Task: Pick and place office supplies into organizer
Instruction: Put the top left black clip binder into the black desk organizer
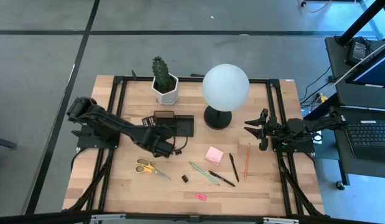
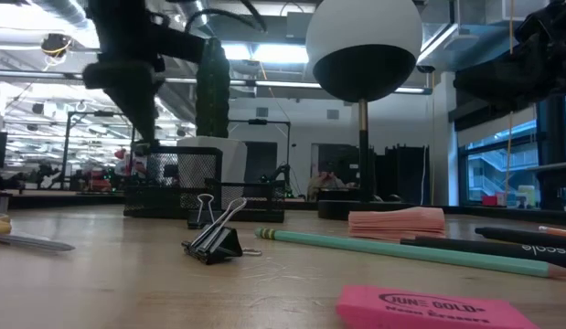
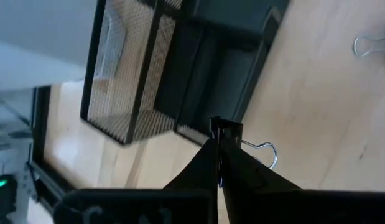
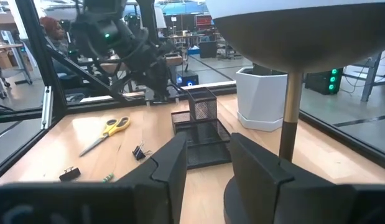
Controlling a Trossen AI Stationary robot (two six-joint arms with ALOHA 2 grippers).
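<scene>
The black mesh organizer (image 1: 180,124) (image 3: 148,74) stands left of the lamp base. My left gripper (image 1: 158,129) (image 3: 220,140) hangs shut on a small black binder clip just at the organizer's near-left side, above the table (image 2: 147,119). Two more binder clips lie on the wood (image 2: 214,242) (image 2: 202,215). Yellow-handled scissors (image 1: 148,168), a pink sticky pad (image 1: 213,154), a green pencil (image 1: 203,173), black pens (image 1: 221,178), an orange pencil (image 1: 247,160) and a small pink piece (image 1: 201,197) lie on the table's near half. My right gripper (image 1: 255,129) (image 4: 208,158) waits open beside the lamp base. My left gripper pinches the binder clip's black body (image 3: 226,129) between its two fingertips, coming from above and slanting toward the organizer. One wire handle (image 3: 267,152) sticks out to the side of the fingers. The clip is lifted clear of the table.
The white globe lamp (image 1: 225,87) stands on its dark base (image 1: 218,117) right of the organizer, and the cactus in its white pot (image 1: 162,79) stands behind it. Bare wood lies along the near edge and in the far right corner.
</scene>
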